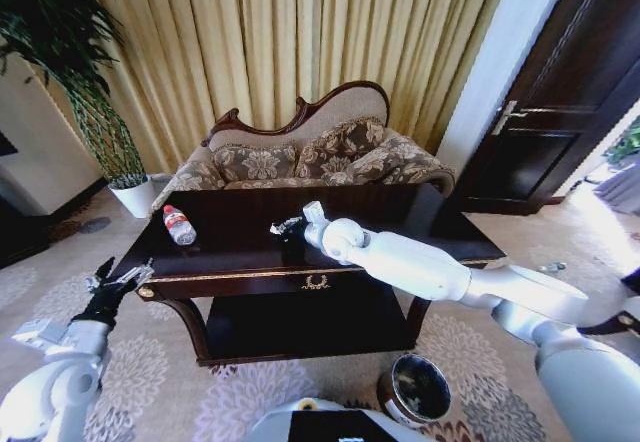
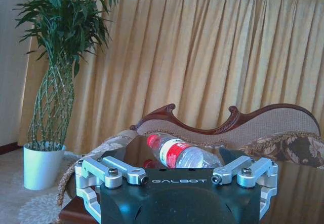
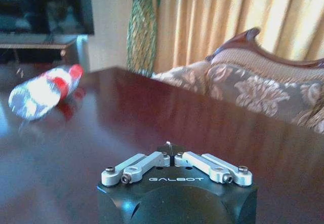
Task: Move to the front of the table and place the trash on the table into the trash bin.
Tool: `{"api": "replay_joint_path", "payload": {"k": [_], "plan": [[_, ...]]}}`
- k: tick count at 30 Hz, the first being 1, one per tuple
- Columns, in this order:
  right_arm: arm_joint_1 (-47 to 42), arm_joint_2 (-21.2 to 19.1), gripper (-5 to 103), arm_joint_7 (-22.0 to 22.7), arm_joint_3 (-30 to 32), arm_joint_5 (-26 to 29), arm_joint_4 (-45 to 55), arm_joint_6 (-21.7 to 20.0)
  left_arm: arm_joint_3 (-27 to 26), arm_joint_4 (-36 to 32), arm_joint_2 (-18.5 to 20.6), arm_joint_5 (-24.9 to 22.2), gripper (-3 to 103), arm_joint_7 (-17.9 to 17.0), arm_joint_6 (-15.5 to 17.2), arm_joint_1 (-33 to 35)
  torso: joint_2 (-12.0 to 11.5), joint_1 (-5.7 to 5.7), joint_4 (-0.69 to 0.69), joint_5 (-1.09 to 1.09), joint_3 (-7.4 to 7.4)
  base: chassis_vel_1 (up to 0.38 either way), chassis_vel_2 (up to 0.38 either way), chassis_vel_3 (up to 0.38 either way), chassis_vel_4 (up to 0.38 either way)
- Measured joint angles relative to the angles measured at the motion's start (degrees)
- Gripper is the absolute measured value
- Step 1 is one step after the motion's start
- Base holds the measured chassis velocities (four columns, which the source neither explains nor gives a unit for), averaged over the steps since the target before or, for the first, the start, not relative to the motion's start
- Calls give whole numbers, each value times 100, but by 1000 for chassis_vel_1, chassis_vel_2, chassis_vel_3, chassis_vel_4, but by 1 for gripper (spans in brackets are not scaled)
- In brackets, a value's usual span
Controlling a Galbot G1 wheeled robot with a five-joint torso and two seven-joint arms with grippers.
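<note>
The bottle (image 1: 179,225) is lying on its side near the left end of the table (image 1: 400,212), red cap pointing toward the sofa (image 1: 300,157). It is looking clear and empty or nearly so, so it is probably light, thin-walled and apt to dent, and its round, slick body is likely to roll on the polished top. The best hold is probably across the labelled middle, jaws set square to its length, closing gently.

The right gripper (image 1: 288,227) is sitting low over the middle of the tabletop, well apart from the bottle, with its fingers (image 3: 152,159) drawn together; something small and dark is showing at the tips, but whether it is a scrap I cannot tell.

The left gripper (image 1: 120,280) is hanging off the table's left front corner, jaws spread wide, facing the bottle across the edge.

The bin (image 1: 415,390) is standing on the carpet in front of the table, beside the robot's base.
</note>
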Motion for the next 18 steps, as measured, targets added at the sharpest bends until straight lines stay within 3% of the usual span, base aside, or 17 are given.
{"api": "replay_joint_path", "payload": {"k": [7,9,18], "plan": [[-275,-155,0,260,693,-79,85,110,3,-38,41,-5,100,-58,65,-10,0,0,1,0,0,0,0,0,0],[-536,-396,0,384,1234,-101,165,144,39,-14,108,-6,100,-79,70,-36,0,0,0,0,0,0,0,0,0],[-1372,-1193,0,550,2631,-101,352,144,317,19,317,1,100,-185,124,-232,0,0,-2,1,0,0,0,0,0]]}}
